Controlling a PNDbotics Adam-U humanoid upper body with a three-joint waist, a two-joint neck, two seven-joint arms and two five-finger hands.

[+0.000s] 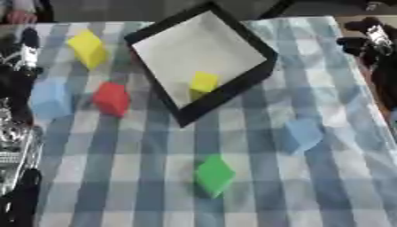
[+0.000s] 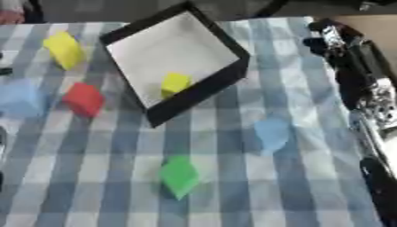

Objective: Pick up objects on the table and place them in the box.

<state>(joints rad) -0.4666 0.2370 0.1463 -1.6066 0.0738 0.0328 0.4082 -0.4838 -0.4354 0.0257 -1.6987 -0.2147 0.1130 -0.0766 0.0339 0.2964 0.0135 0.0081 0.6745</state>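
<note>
A black box (image 1: 232, 88) with a white floor sits tilted at the back middle, and a yellow block (image 1: 204, 82) lies inside near its front corner. On the checked cloth lie a yellow block (image 1: 87, 48), a red block (image 1: 112, 99), a light blue block (image 1: 51, 100), a second blue block (image 1: 301, 135) and a green block (image 1: 213, 175). My left hand (image 1: 28, 46) stands at the left edge, fingers forward, holding nothing. My right hand (image 2: 332, 39) hovers at the far right past the box, relaxed and empty.
The blue and white checked cloth (image 1: 139, 186) covers the table. My right forearm (image 2: 372, 111) runs along the right side and my left arm (image 1: 15, 146) along the left edge. A bare brown surface (image 2: 380, 31) shows beyond the cloth at the right.
</note>
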